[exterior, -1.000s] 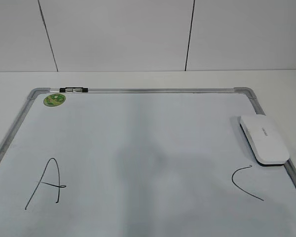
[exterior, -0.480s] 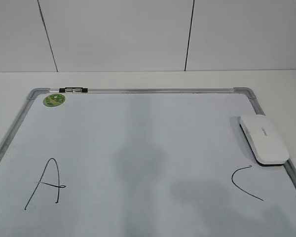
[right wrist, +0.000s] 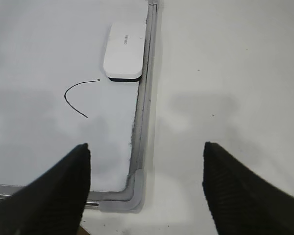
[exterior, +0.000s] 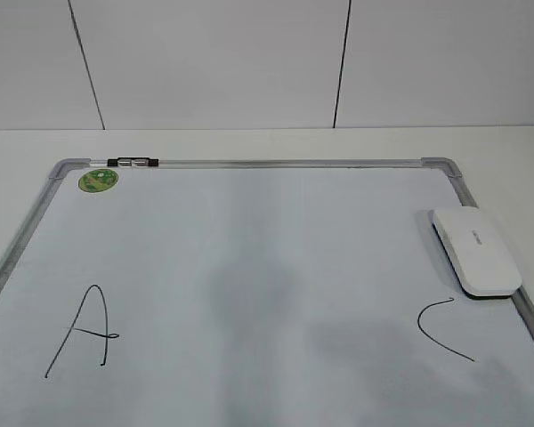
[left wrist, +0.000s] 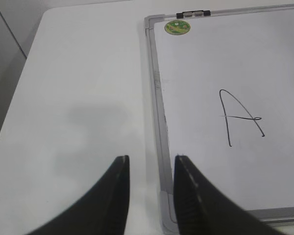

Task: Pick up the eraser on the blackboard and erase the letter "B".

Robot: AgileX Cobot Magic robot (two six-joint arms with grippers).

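The blackboard (exterior: 249, 231) is a white dry-erase board with a grey frame, lying flat on the table. The white eraser (exterior: 476, 251) rests on its right edge, above a hand-drawn "C" (exterior: 443, 329). An "A" (exterior: 82, 331) is at the lower left. No letter "B" shows; the board between "A" and "C" bears no mark. My left gripper (left wrist: 151, 159) is open and empty over the board's left frame, near the "A" (left wrist: 240, 115). My right gripper (right wrist: 146, 147) is wide open and empty over the board's near right corner, short of the eraser (right wrist: 124, 50) and "C" (right wrist: 78, 98).
A round green sticker (exterior: 99, 180) and a small black-and-silver clip (exterior: 133, 162) sit at the board's far left corner. White table (exterior: 249, 142) surrounds the board, with a panelled wall behind. Neither arm shows in the exterior view.
No object has moved. A faint shadow on the board's lower right has spread a little.
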